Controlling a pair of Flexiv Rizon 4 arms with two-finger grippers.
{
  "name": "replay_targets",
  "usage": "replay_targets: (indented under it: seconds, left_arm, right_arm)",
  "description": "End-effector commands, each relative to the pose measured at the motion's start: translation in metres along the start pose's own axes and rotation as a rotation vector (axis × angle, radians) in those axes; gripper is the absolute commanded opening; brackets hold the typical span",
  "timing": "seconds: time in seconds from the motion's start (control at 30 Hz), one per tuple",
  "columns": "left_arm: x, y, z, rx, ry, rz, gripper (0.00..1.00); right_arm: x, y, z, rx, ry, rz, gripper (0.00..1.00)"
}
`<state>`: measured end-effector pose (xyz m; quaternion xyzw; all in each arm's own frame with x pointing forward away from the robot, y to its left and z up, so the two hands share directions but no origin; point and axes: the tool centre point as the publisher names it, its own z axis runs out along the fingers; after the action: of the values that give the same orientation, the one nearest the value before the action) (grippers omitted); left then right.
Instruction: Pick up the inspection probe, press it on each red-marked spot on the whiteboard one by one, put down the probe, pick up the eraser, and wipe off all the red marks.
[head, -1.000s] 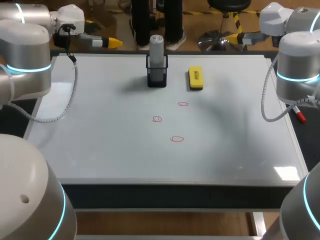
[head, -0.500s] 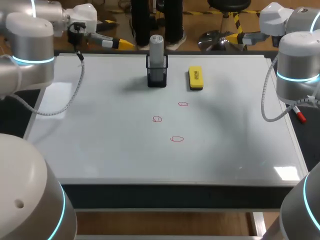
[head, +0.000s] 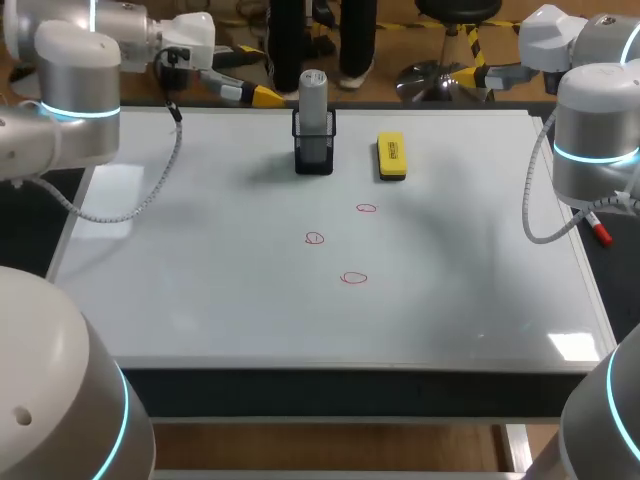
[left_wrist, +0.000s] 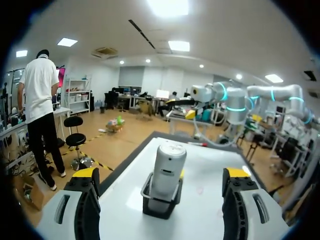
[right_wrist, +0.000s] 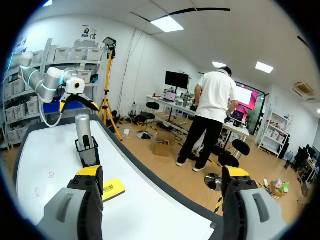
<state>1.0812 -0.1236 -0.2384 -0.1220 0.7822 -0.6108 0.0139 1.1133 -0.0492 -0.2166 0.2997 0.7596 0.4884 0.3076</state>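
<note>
The grey probe (head: 313, 95) stands upright in a black holder (head: 314, 152) at the far middle of the whiteboard (head: 200, 290). Just right of it lies the yellow eraser (head: 391, 156). Three red marks (head: 315, 238) sit in the board's middle. My left gripper (head: 262, 95) hangs open just left of the probe, at its height. In the left wrist view the probe (left_wrist: 168, 162) rises ahead, between the fingers of this gripper (left_wrist: 162, 174), untouched. My right gripper (head: 480, 72) is open beyond the far right edge; its wrist view shows the gripper (right_wrist: 162, 172) with the eraser (right_wrist: 112, 189) and probe (right_wrist: 83, 130) off to one side.
A red marker pen (head: 600, 232) lies just off the board's right edge. The board's frame (head: 330, 365) runs along the near side.
My left arm has swung to the right along the far edge, bringing its open gripper close to the probe. The right arm has stayed still.
</note>
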Motion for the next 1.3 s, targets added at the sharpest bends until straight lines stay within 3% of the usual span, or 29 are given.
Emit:
replay_targets:
  seconds: [0.03,0.67,1.3]
  left_arm:
    - [-0.003,0.003,0.010,0.001,0.048,0.005,1.00]
    - [0.005,0.012,0.047,0.005,0.066,0.035,1.00]
    - [-0.001,0.021,0.079,-0.001,0.070,0.035,1.00]
  right_arm:
    - [0.000,0.000,0.000,0.002,0.001,0.000,1.00]
    - [0.000,0.000,0.000,0.002,0.001,0.000,1.00]
    - [0.000,0.000,0.000,0.002,0.001,0.000,1.00]
